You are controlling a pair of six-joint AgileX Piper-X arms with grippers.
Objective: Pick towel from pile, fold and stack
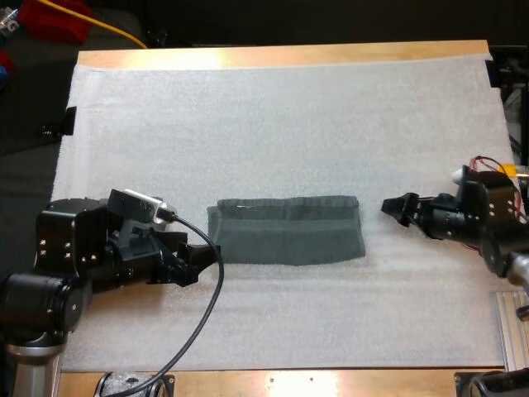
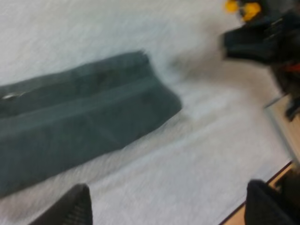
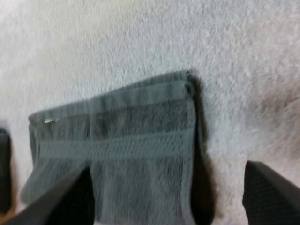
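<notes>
Towel (image 1: 286, 230) between open left tool (image 1: 205, 263), right tool (image 1: 390, 208)

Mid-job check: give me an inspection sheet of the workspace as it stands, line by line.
Surface: white mat lying flat on the wooden table.
Job's things: one dark grey-green towel, folded into a long strip, at mid-mat between the grippers.
Clutter: nothing seen.
Grippers: left gripper open, high above the towel's left end; right gripper open, apart from its right end.
Cables: yellow cable beyond the table's far left corner.
Surroundings: metal rail at the table's near right corner.
</notes>
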